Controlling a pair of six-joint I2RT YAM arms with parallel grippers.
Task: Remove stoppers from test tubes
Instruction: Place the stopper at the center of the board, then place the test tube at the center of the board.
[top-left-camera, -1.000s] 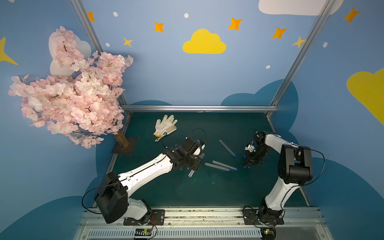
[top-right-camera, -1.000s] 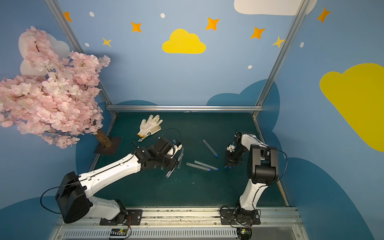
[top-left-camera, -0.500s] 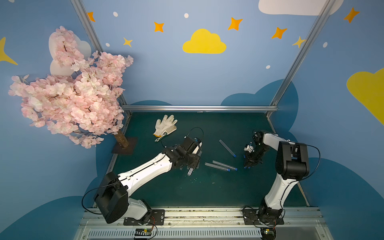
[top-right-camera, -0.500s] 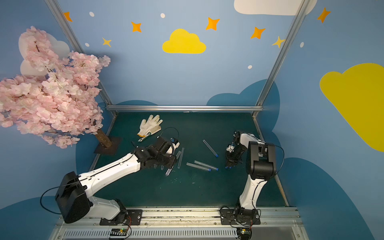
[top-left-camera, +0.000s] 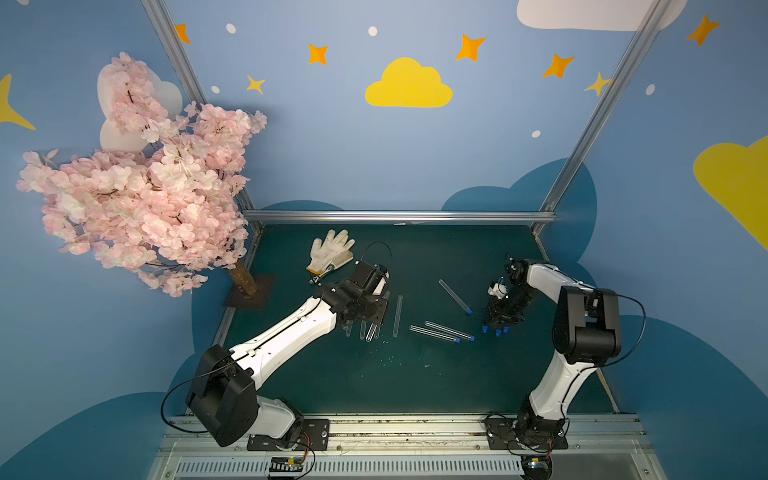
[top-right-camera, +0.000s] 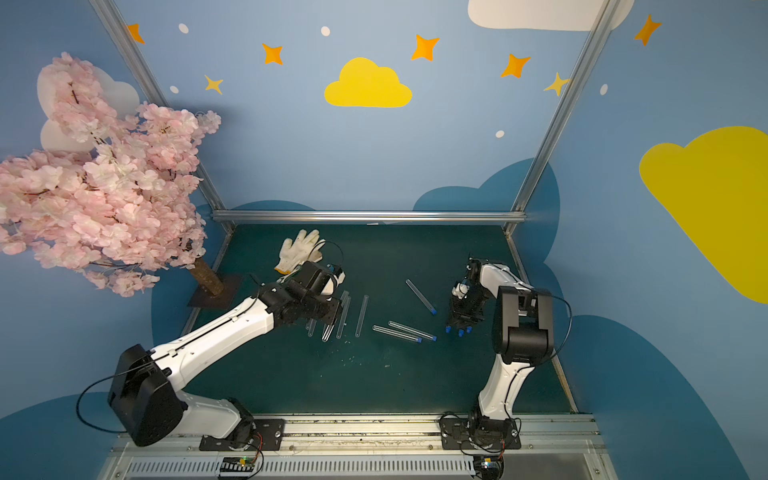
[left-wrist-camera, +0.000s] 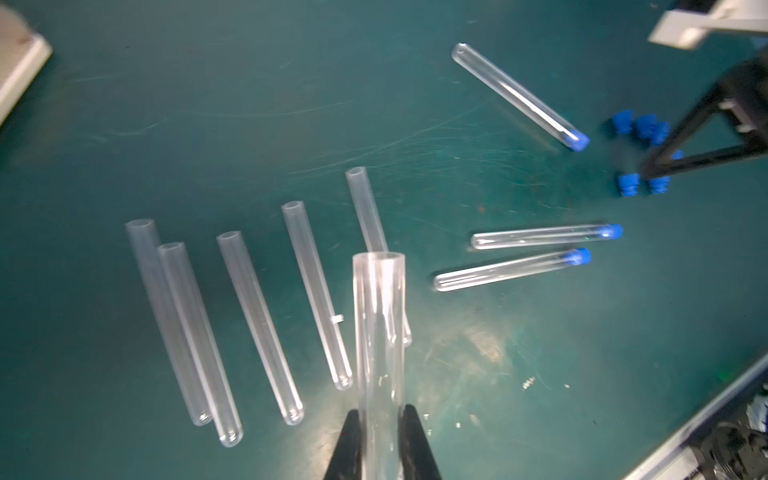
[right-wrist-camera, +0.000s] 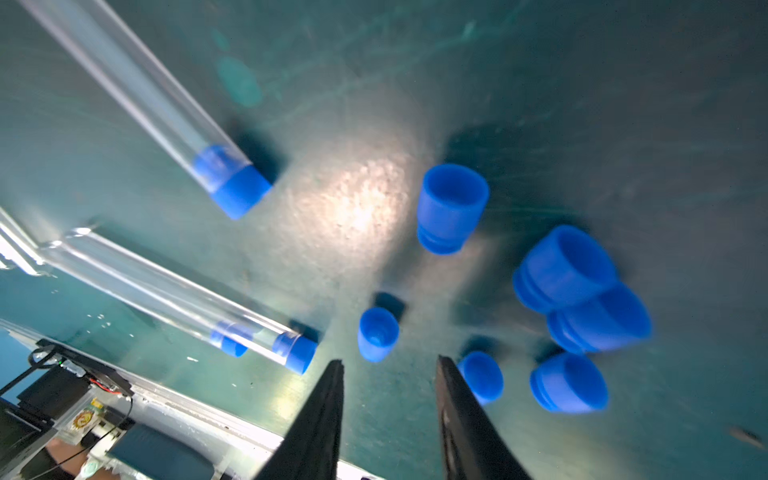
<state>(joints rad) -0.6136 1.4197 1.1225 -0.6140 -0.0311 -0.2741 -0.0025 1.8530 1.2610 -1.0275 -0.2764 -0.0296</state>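
Nearest me, past the front rail, the green tabletop lies mostly bare. Just beyond, mid-table, a pair of stoppered tubes lies side by side, blue ends toward the right arm. Level with them on the left, the left arm reaches in and the left fingers are pinching a bare tube, its open mouth pointing away from the wrist. Five more open tubes lie in a loose row beneath and beside it; in the wrist view the held one crosses over one of them. Over on the right, the right fingers are spread with nothing between them, tips pointing down at a cluster of six loose stoppers on the tabletop; one small stopper sits just past the tips. A little farther back a third stoppered tube lies at an angle, its blue end near that cluster. Behind the left wrist rests a white glove. At the far left corner stands a pink blossom tree, and the blue back wall carries a yellow cloud.
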